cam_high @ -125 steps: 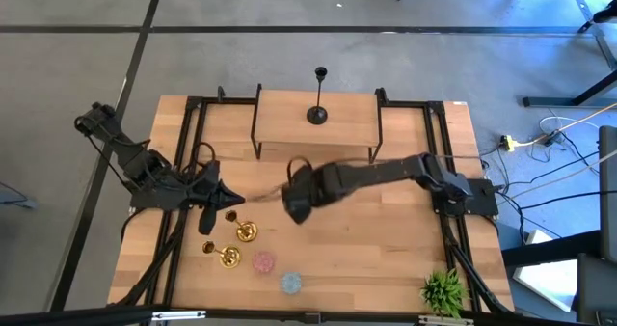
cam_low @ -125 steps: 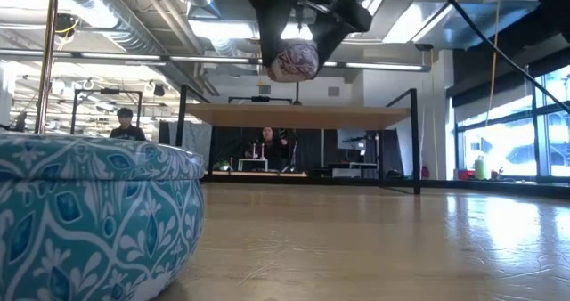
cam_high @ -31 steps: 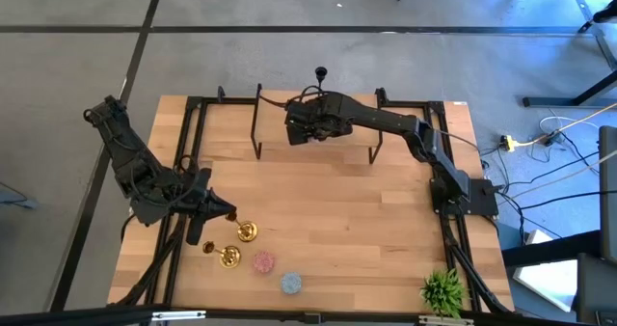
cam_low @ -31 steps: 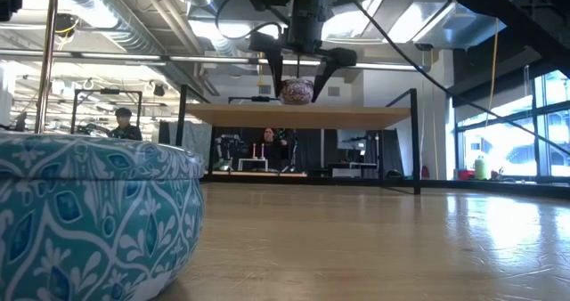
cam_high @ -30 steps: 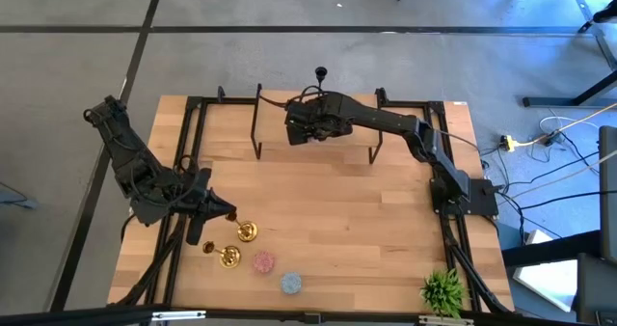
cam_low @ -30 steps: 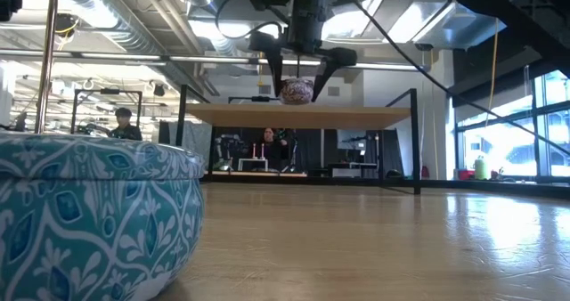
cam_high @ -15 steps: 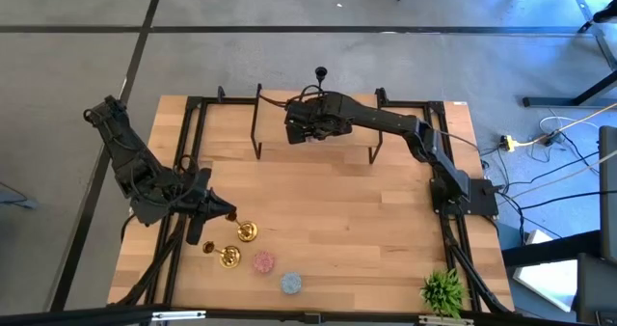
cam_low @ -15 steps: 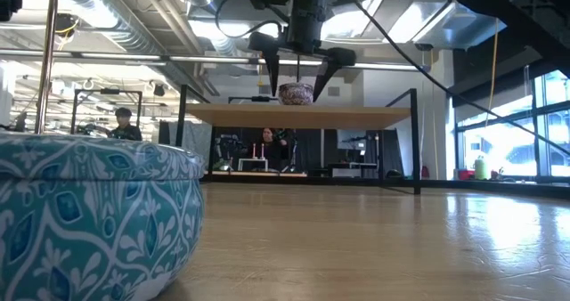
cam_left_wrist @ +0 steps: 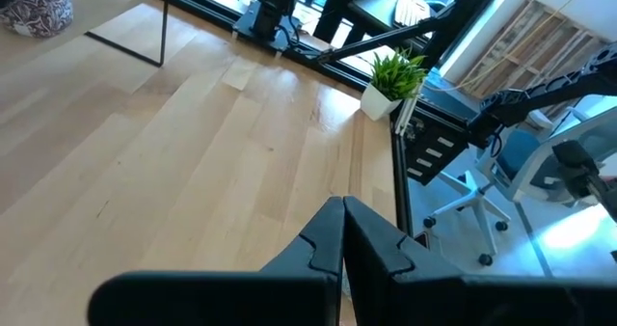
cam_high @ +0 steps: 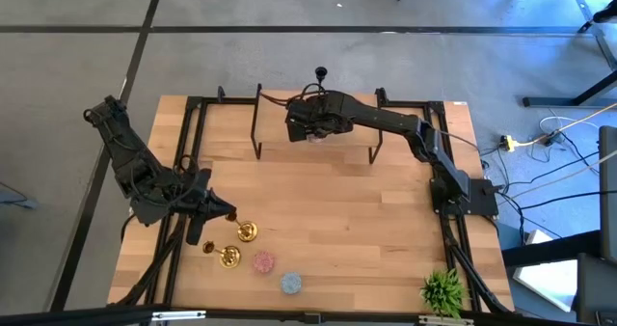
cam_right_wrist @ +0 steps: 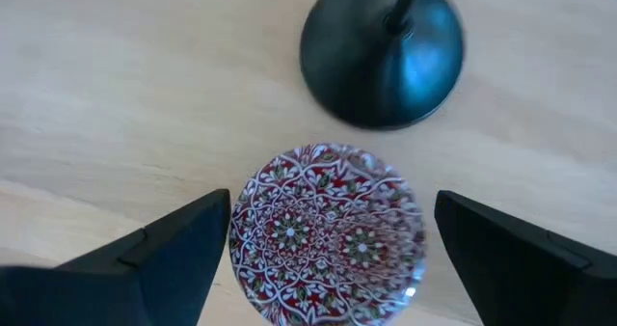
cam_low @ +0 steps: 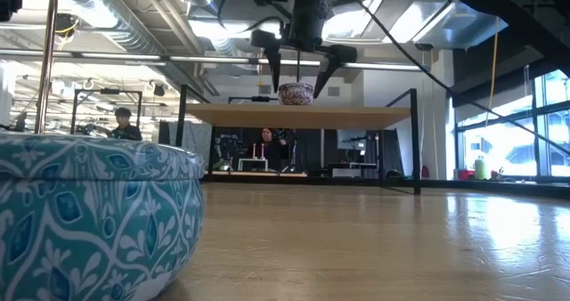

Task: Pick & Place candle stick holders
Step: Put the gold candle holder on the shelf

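Observation:
The red and white patterned holder (cam_right_wrist: 328,239) stands on its base on the raised wooden shelf (cam_low: 356,116), next to the black candle stick's round base (cam_right_wrist: 381,51). My right gripper (cam_low: 297,78) hangs open just above it, pointing down, one finger on either side, touching nothing. The two gold sticks (cam_high: 248,232) (cam_high: 228,258), the pink holder (cam_high: 263,261) and the light blue holder (cam_high: 290,284) stand at the table's near left. My left gripper (cam_high: 224,210) waits shut beside the gold sticks, holding nothing.
The shelf stands on thin black legs (cam_high: 257,138) over the table's far middle. Black frame rails (cam_high: 188,162) run along both table sides. A green plant (cam_high: 443,289) sits at the near right corner. Bare wood (cam_high: 347,220) lies between shelf and near edge.
The red and white holder has been carried across by my right gripper and let go on the shelf, where it now stands level. The right gripper has stayed over it.

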